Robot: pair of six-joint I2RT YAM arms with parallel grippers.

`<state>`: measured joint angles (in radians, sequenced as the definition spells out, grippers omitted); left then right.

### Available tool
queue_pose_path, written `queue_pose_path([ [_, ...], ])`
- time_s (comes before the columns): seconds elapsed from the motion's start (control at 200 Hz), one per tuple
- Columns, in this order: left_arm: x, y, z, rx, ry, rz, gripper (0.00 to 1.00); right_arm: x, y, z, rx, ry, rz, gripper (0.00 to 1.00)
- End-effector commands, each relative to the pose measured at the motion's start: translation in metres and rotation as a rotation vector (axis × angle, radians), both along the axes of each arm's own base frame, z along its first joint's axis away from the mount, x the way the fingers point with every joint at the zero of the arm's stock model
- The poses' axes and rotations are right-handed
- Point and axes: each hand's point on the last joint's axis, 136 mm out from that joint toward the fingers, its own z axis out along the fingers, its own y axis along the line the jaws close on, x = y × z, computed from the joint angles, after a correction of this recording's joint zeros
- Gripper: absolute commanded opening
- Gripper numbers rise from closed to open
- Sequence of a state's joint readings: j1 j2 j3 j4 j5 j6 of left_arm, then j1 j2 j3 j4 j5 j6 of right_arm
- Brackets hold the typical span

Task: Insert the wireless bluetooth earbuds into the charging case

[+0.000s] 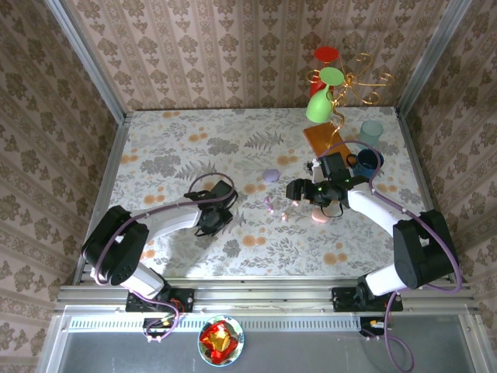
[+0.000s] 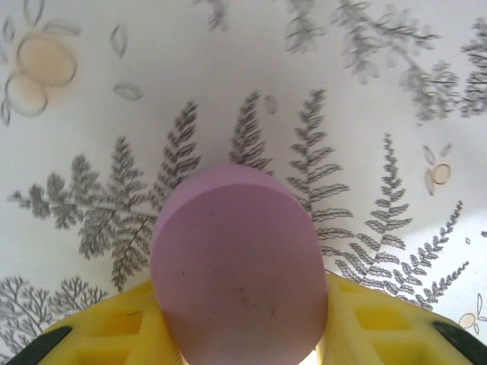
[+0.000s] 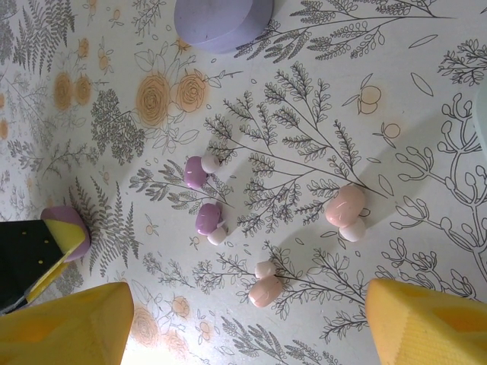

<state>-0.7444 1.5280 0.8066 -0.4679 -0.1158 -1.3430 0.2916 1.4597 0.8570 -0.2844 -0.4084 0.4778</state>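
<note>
As things stand now: no bud sits in a case yet, so the real job has hardly begun.
Bench: a flower-print bench (image 1: 178, 140) carries everything.
Purple buds: two purple plastic earbuds with white tips (image 3: 195, 172) (image 3: 208, 218) lie loose on the bench, close together.
Pink buds: two pale pink plastic earbuds with white tips (image 3: 345, 205) (image 3: 266, 290) lie loose too, a little apart from the purple pair.
Left claw: the left claw (image 1: 211, 221) is pinching a pinkish-lilac rounded plastic case (image 2: 240, 266). Its yellow pads (image 2: 114, 327) press on both sides of it, low over the bench.
Held case: it looks closed from the left wrist view. I cannot tell if it has a lid or where it opens.
Other case: a lilac rounded plastic case (image 3: 221, 23) rests on the bench, beyond the purple buds and well apart from the held one.
Right claw: the right claw (image 3: 243, 323) is spread wide and holds nothing. It hangs above the four buds, with the pink ones nearest.
Done: one case looks to be gripped, and that is all.
Left to do: I think a case must be opened, then each bud picked up and put in its hole.
Hard part: the buds are tiny and round, so they could slip or roll away.
</note>
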Motion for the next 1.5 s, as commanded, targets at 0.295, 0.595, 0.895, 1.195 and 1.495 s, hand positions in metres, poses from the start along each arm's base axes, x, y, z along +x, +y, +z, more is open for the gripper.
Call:
queue_pose_path([
  [0.295,0.031,-0.051,0.056,0.151,-0.226,-0.925,0.26,0.003,0.018,0.065,0.157,-0.067,0.029,0.8],
  [0.595,0.004,-0.118,0.129,-0.037,-0.51,-1.43,0.19,-0.013,0.034,0.101,0.403,-0.042,0.122,0.79],
  [0.895,-0.014,-0.137,0.144,-0.08,-0.726,-1.639,0.18,-0.028,0.053,0.112,0.49,-0.037,0.237,0.72],
  [1.195,-0.014,-0.148,0.146,-0.108,-0.774,-1.667,0.19,-0.037,0.074,0.104,0.461,-0.042,0.314,0.7],
  [1.495,-0.03,-0.147,0.163,-0.168,-0.836,-1.706,0.2,-0.042,0.09,0.093,0.459,-0.021,0.379,0.63],
])
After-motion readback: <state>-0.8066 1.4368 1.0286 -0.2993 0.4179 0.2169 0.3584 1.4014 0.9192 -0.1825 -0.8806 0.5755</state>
